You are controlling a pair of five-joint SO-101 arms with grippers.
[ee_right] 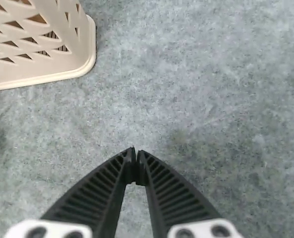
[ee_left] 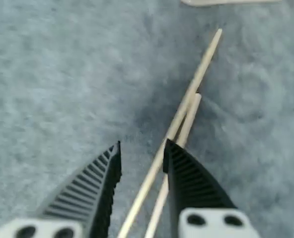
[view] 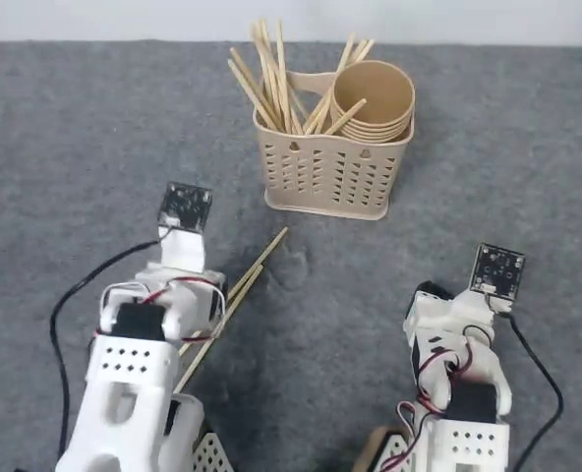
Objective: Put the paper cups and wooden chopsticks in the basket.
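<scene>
Chopsticks [ee_left: 185, 109] — within spread left hand [ee_left: 142, 143]

Soft, even light — faint shadow beside the chopsticks [ee_left: 194, 84].

The beige slotted basket [view: 320, 182] stands upright. A nested stack of brown paper cups [view: 374, 93] sits in its right side. A bundle of wooden chopsticks [view: 271, 74] leans in its left side. Two loose chopsticks [view: 240, 290] lie flat, side by side, diagonally near the basket's front.

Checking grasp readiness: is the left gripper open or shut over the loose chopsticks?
Open. The left gripper has its fingertips apart, with one of the loose chopsticks running between them.
</scene>
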